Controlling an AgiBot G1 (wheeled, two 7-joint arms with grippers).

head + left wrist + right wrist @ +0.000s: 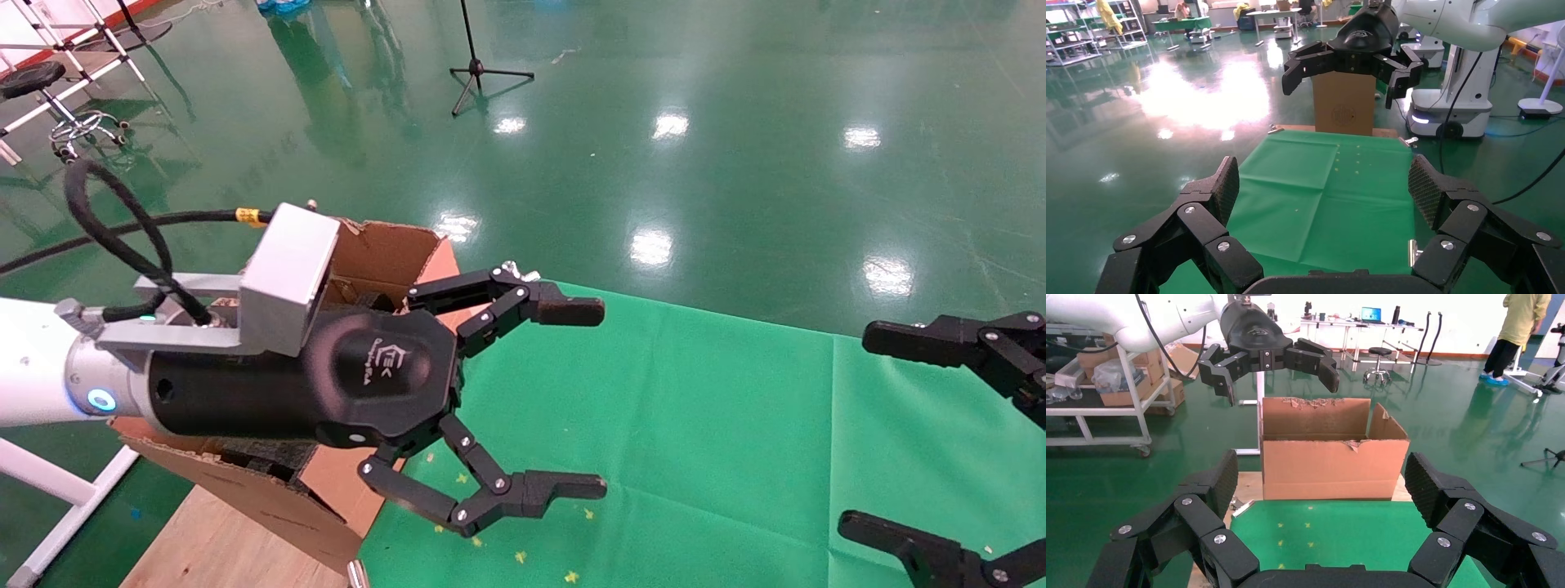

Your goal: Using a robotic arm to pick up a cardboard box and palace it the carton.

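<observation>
The carton (384, 257) stands open at the table's left end, with ragged flaps, also seen in the right wrist view (1330, 459). My left gripper (601, 400), on the white arm, hangs open and empty just right of the carton, over the green cloth (703, 425). At the right edge my right gripper (858, 429) is open and empty too. The left wrist view shows the cardboard box (1344, 107), brown and closed with a round mark, upright at the table's far right end. The right gripper (1349, 76) hangs in front of its top.
Bare wooden tabletop (221, 547) shows beside the carton. Metal clips (1413, 251) hold the cloth's edges. On the green floor stand a tripod (478, 69), a stool (49, 90), another robot base (1444, 116) and shelving (1119, 380). A person (1514, 331) stands far off.
</observation>
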